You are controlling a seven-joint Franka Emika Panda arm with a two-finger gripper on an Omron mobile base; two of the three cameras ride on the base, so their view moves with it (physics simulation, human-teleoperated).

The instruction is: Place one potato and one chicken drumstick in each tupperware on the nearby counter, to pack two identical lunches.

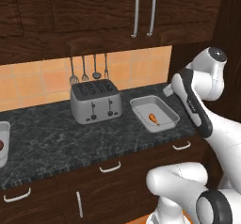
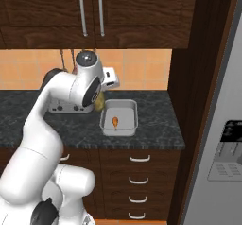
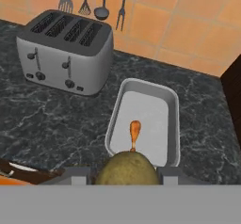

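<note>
The jaws, pinching the oval yellowish-olive potato [image 3: 126,169], should carry it forward over the shallow pale grey-white tupperware [image 3: 173,106] ahead (orange chicken drumstick [image 3: 134,132] already inside) before releasing low.

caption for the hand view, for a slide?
Gripper holding a potato in front of the tupperware that holds one chicken drumstick, beside the toaster.

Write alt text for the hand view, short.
The gripper is shut on a potato, held in front of a pale tupperware that has a chicken drumstick in it. A silver toaster stands beside the tray on the dark counter.
</note>
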